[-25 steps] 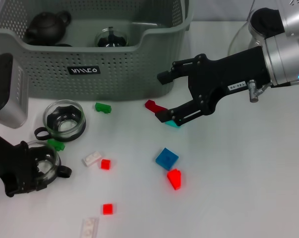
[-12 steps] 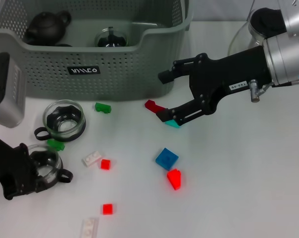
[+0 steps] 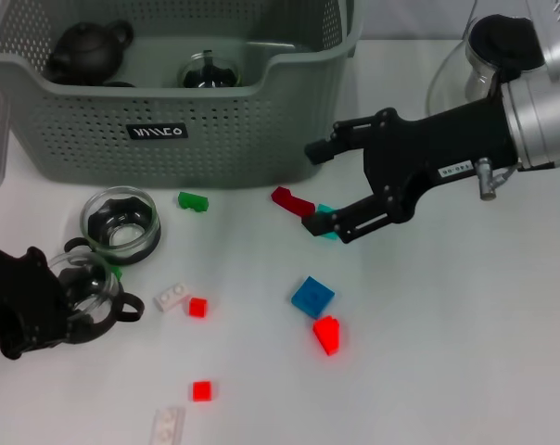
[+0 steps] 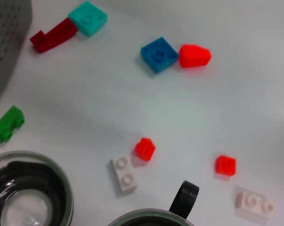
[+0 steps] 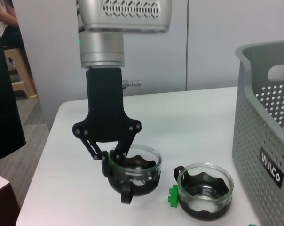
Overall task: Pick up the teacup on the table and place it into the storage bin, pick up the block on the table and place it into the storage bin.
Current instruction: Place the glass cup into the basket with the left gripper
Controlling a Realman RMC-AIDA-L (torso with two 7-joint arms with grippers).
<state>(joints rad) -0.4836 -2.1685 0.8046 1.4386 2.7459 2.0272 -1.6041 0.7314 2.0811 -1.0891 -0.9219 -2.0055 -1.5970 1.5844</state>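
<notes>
On the white table (image 3: 465, 352), left pincer (image 5: 113, 161) pinches a teacup (image 5: 134, 173); right pincer (image 3: 319, 190) spread.

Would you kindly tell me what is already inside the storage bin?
Inside the storage bin sit a dark teapot at its left and a glass teacup near the middle. The front wall covers the floor nearest it, so anything lying there cannot be seen.
</notes>
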